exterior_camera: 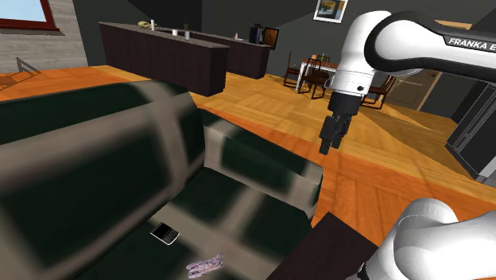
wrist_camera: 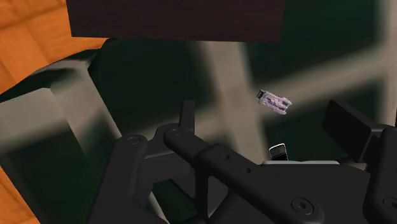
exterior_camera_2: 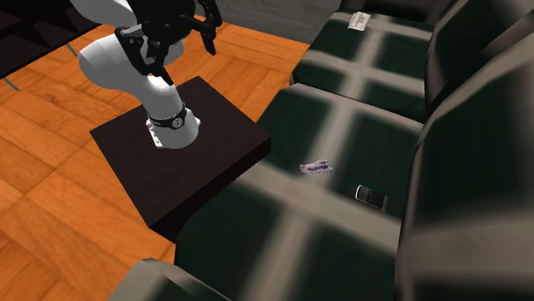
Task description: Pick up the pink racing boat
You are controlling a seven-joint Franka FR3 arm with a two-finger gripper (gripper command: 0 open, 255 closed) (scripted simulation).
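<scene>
The little racing boat (exterior_camera: 205, 264), a pale pinkish lilac, lies flat on the seat of the plaid sofa (exterior_camera: 95, 159), dark green crossed with beige stripes, close to the seat's front edge. A black phone (exterior_camera: 165, 233) lies near it, further toward the backrest, with a gap between the two.

The gripper (exterior_camera: 327, 143) hangs high on the white arm (exterior_camera: 373, 48), pointing down, well apart from the boat. From the shoulder view it is seen edge-on and I can't read the jaws. The wrist view settles it: the two fingers (wrist_camera: 187, 118) stand wide apart with nothing clasped. Far below them, the boat (wrist_camera: 275, 102) and the phone (wrist_camera: 278, 153) show in the gap.

The second exterior view looks from the other side. There the dark stand (exterior_camera_2: 222, 145) sits just beside the sofa's front on the orange wooden floor (exterior_camera_2: 51, 188). The boat (exterior_camera_2: 315, 168) rests on a beige stripe. That view also catches a small white-and-dark thing (exterior_camera_2: 358, 21) on the far cushion, too small to name.

The shoulder view takes in the room behind: a long dark counter (exterior_camera: 163, 52) and dining chairs (exterior_camera: 318, 75).
</scene>
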